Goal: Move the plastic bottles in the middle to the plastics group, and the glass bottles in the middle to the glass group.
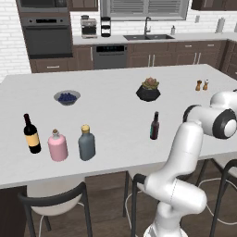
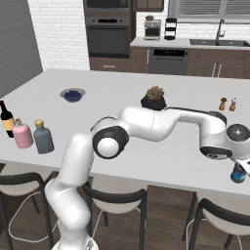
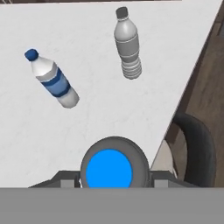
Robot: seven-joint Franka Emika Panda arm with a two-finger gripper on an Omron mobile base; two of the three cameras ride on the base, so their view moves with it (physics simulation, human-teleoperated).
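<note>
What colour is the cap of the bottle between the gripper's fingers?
Bright blue cap, seen from above, clearest in the hand view.

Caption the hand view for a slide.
Gripper shut on a blue-capped bottle, above two plastic bottles on the white counter.

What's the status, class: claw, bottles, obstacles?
Claw shut on blue-capped bottle, over the counter's right edge. Two plastic bottles lie ahead. Pink bottle already beside the flask; brown bottle still mid-counter. Path clear.

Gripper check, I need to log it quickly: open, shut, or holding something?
Gripper: shut on the blue-capped water bottle.
</note>
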